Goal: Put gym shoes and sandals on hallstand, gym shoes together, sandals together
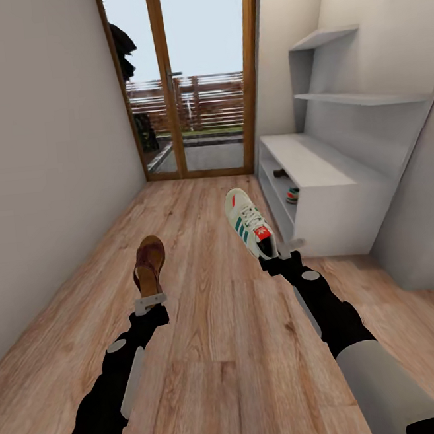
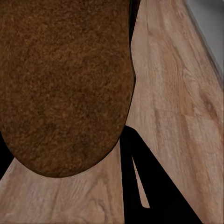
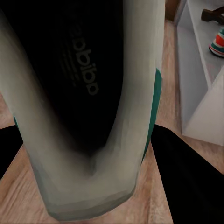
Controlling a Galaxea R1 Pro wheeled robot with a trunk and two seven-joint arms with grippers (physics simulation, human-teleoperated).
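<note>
Looking from the head view, the left gripper (image 1: 150,302) is gripping one brown sandal (image 1: 149,262) by its heel end, with the toe pointing away towards the glass door (image 1: 190,80), and the sandal is hanging above the corridor floor (image 1: 224,362). The right gripper (image 1: 279,259) is clamping a white gym shoe (image 1: 248,222) at its grey-white heel, lifted and pointing forward, just beside the hallstand (image 1: 319,174). In the lower compartment of the hallstand another gym shoe (image 1: 292,195) is lying, and a dark item (image 1: 280,172) is sitting deeper in; I cannot tell what it is.

Turning to the left wrist view, the brown sole of the sandal (image 2: 65,84) is covering most of the picture, with the wooden planks (image 2: 177,116) behind it.

Moving to the right wrist view, the gym shoe (image 3: 88,107) is showing its dark inside and grey-white rim very close, with a teal edge. The hallstand (image 3: 196,79) is standing beside it, and the second gym shoe (image 3: 217,44) is resting on its shelf
</note>
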